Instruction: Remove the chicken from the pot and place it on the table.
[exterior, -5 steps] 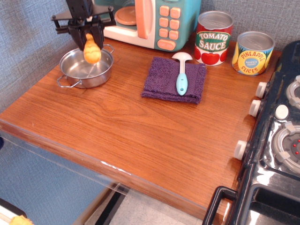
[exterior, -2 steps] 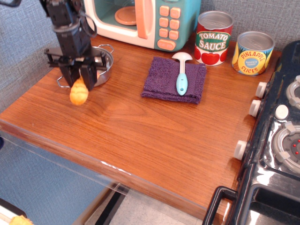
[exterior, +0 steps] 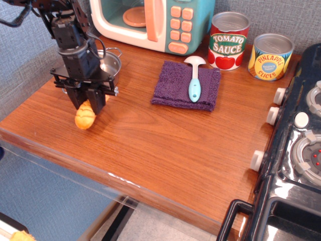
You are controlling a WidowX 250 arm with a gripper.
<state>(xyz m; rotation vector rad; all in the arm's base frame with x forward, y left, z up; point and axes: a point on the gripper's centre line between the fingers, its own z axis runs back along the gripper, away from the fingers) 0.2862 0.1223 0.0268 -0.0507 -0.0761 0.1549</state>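
The chicken (exterior: 85,117), a small orange-yellow ridged toy piece, is at the table (exterior: 165,145) surface near the front left edge, tilted, with its top end between my fingers. My gripper (exterior: 89,104) points down and is shut on the chicken's upper end. I cannot tell whether the chicken touches the wood. The pot (exterior: 112,63), a shiny steel pan with wire loop handles, stands behind the gripper at the back left. My arm hides most of it, and its visible part holds nothing.
A purple cloth (exterior: 179,86) with a light blue spoon (exterior: 194,86) lies mid-table. A toy microwave (exterior: 150,20) stands at the back, with a tomato sauce can (exterior: 228,41) and a pineapple can (exterior: 270,56) to its right. A black toy stove (exterior: 300,150) fills the right side.
My gripper carried the chicken from above the pot, forward and down to the table surface in front of the pot. The chicken is now lower and tilted.
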